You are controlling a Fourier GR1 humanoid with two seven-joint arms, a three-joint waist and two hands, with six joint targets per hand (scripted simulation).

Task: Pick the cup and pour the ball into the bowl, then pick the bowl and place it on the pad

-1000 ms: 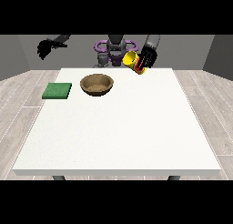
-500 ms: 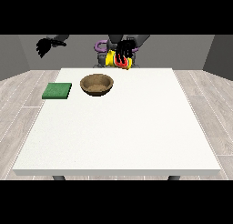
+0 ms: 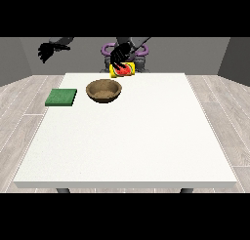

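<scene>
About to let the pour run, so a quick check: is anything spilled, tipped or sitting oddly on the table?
Nothing stands out. The yellow cup with the red picture on its outside is tilted on its side, but it is held in the black hand behind the brown wooden bowl. The bowl sits upright, the flat green pad beside it. No spill shows.

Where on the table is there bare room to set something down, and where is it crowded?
Bare: the table's whole near half and the right side, right of the bowl. A narrow strip lies between the pad and bowl. Crowded: the far edge, where the hand holds the tipped cup just behind the bowl.
</scene>
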